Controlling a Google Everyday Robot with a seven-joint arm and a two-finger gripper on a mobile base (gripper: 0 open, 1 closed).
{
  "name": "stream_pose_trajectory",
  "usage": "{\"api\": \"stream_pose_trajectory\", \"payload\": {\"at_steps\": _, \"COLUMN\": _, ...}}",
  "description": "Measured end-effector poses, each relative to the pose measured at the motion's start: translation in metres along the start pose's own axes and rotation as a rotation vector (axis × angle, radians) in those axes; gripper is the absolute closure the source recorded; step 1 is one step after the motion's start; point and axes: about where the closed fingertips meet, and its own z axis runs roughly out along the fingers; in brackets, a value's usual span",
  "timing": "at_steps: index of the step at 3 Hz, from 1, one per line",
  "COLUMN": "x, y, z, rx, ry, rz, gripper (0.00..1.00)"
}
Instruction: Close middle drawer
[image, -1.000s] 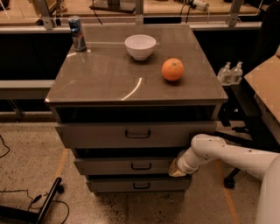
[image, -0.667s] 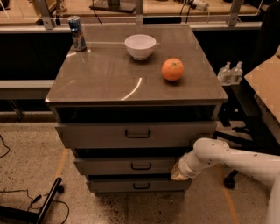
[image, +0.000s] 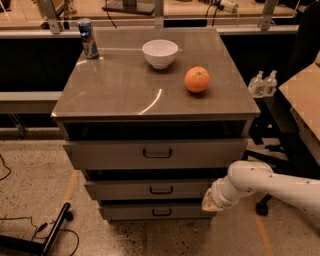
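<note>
Since the earlier frames my end effector (image: 212, 200) has shifted slightly to the right; the drawers look unmoved. It sits at lower right of the frame, against the right end of the middle drawer (image: 125, 190) front, and I cannot tell whether it is spread or closed. That drawer, at low centre, seems to stand slightly proud of the bottom drawer (image: 130, 212). Contact so far from the handle (image: 161, 189) could skew the drawer. I'd press straight inward, slowly, staying under the top drawer (image: 110, 152), which juts out farther below the bench (image: 115, 90).
</note>
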Motion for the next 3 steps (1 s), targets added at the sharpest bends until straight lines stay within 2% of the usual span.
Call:
{"api": "stream_pose_trajectory", "payload": {"at_steps": 1, "x": 0.0101, "y": 0.006, "z": -0.0284, "rx": 0.002, "ry": 0.004, "rz": 0.02, "gripper": 0.82}}
{"api": "stream_pose_trajectory", "payload": {"at_steps": 3, "x": 0.0095, "y": 0.0083, "z": -0.0252, "rx": -0.006, "ry": 0.003, "rz": 0.019, "gripper": 0.36}}
